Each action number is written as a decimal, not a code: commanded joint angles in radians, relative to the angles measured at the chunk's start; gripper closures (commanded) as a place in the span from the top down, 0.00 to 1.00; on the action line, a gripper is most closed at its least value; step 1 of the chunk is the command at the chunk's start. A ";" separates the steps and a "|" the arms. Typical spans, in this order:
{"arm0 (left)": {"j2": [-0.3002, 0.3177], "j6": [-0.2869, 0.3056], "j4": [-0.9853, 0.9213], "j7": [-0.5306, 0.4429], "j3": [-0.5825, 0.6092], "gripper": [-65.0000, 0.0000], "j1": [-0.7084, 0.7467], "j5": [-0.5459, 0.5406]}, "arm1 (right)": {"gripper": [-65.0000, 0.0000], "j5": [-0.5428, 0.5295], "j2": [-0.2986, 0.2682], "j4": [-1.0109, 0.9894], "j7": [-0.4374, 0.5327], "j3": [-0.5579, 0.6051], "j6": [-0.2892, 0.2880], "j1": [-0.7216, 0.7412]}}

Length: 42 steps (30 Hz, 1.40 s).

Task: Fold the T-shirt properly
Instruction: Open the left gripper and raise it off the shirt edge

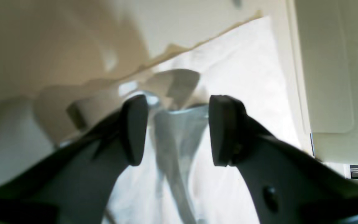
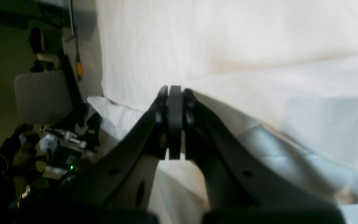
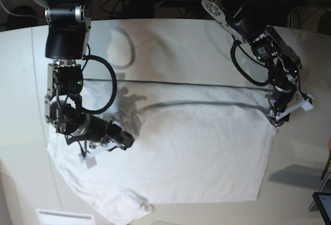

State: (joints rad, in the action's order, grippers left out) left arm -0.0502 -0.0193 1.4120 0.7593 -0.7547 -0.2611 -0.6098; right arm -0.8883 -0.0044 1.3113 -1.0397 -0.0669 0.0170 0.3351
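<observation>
We had the T-shirt (image 3: 176, 152) spread on the table (image 3: 170, 44), mid-fold. Our right gripper (image 2: 174, 124) was pinched closed over its left part, the left gripper (image 1: 174, 130) gaped open over the right corner. Next we'd probably need that corner grabbed.

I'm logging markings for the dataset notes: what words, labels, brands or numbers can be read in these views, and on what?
None can be read.
T-shirt: plain white, no print visible.
White tag on the left end effector: too small to tell if it carries text.
White tag on the right end effector: likewise.
Cluttered equipment in the right wrist view: too blurred to read.
</observation>
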 commanded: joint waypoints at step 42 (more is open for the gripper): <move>0.221 0.015 0.433 -0.016 0.197 0.48 0.561 -0.008 | 0.38 0.047 -0.182 0.274 0.422 0.218 0.018 -0.189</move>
State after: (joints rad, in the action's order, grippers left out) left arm 0.1558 -0.0074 1.8256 0.7624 -0.5537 0.3023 -0.6098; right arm -0.8253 -0.1967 1.5616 -0.6403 0.1478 0.0555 0.1265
